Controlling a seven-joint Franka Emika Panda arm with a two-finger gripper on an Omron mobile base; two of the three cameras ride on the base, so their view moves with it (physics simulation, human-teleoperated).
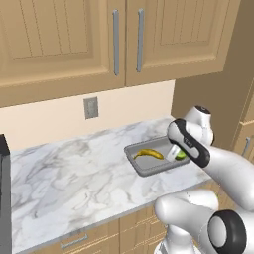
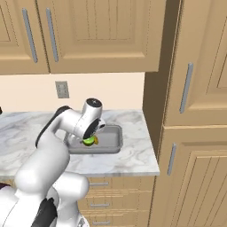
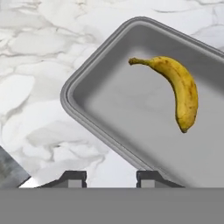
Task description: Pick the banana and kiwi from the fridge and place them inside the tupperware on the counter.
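Over the marbled counter [image 1: 74,173], the pincer [image 2: 91,140] hangs open beneath tan cupboards [image 1: 74,39].

Arm folded low, gripper [image 3: 109,177] jaws parted

Even, bright, rendered light with no glare. The tray [image 3: 87,94] floor shades darker toward its near wall; the banana [image 3: 181,87] casts hardly any shadow. All views look slightly soft, with no edge distortion.

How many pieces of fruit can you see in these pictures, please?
1: the banana lies in the tupperware.
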